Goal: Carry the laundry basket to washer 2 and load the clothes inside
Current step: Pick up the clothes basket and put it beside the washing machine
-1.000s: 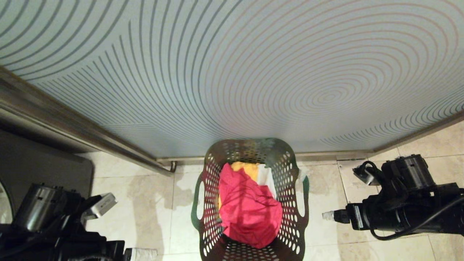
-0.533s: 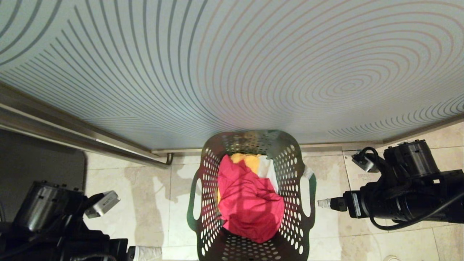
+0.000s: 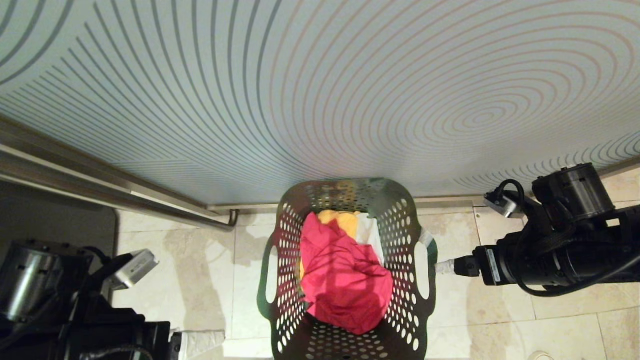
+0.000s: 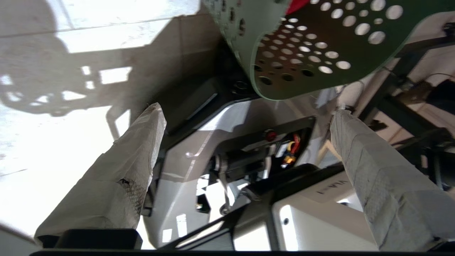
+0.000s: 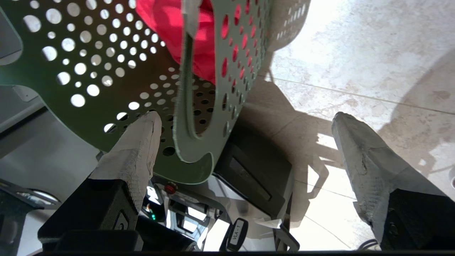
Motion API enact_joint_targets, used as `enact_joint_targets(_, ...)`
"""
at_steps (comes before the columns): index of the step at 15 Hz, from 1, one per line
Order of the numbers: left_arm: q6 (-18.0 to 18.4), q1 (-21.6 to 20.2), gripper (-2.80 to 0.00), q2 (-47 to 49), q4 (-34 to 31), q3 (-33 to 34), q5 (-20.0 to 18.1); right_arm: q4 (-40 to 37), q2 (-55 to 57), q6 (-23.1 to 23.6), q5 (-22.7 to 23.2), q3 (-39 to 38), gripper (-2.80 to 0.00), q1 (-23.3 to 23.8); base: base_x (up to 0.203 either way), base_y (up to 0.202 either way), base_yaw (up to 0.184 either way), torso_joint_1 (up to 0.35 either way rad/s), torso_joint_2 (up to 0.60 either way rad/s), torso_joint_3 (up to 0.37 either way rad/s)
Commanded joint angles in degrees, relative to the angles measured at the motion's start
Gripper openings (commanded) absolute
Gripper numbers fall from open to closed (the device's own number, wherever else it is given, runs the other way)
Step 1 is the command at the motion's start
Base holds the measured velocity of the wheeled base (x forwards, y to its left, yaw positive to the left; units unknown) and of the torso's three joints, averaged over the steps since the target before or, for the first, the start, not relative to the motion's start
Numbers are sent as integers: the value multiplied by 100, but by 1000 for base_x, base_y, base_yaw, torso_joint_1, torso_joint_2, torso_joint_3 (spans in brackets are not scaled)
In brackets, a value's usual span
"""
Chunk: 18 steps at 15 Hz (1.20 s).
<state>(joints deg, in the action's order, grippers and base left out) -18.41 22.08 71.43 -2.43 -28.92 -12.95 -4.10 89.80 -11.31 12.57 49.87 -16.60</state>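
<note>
Closer now, the right gripper [image 3: 442,266] has moved in beside the laundry basket [image 3: 345,345], its fingers [image 5: 137,153] spread wide and empty at the handle. Low on the other side, the left gripper [image 4: 245,117] is equally wide, holding nothing. The clothes [image 3: 345,280] lie inside the basket on the tiled floor [image 3: 500,320].

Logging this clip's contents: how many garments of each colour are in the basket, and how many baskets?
Pink-red garment: 1
Orange-yellow garment: 1
White garment: 1
Green laundry basket: 1
Total: 4
</note>
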Motion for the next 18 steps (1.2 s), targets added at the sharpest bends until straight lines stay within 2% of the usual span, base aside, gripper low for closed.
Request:
enact_joint_targets(1, -199, 208, 0, -162, 21, 0, -20, 7, 53, -14, 9, 43, 0, -53, 0, 0, 0, 0, 0, 0)
enact_joint_targets(3, -733, 547, 0, -51, 116, -153, -29, 22, 263, -28, 1, 138, 0, -153, 0, 0, 0, 0, 0, 0)
enact_joint_targets(4, -805, 650, 0, 91, 209, -182, -23, 23, 382, -49, 0, 279, 0, -220, 0, 0, 0, 0, 0, 0)
enact_joint_targets(7, -835, 933, 0, 702, 734, -184, 122, 23, 754, -145, -8, 661, 0, -395, 0, 0, 0, 0, 0, 0)
enact_joint_targets(10, -834, 1383, 0, 1333, 1285, -201, 583, 23, 985, -163, -9, 833, 0, -406, 0, 0, 0, 0, 0, 0)
enact_joint_targets(13, -827, 1609, 0, 1775, 1768, -244, 965, 23, 1250, -239, -9, 1090, 0, -438, 0, 0, 0, 0, 0, 0)
enact_joint_targets(15, -839, 1694, 0, 1868, 1801, -384, 997, 23, 1345, -598, -5, 1257, 0, -508, 0, 0, 0, 0, 0, 0)
enact_joint_targets(18, -808, 1712, 0, 2145, 1909, -706, 1030, 14, 1348, -689, 0, 1309, 0, -627, 0, 0, 0, 0, 0, 0)
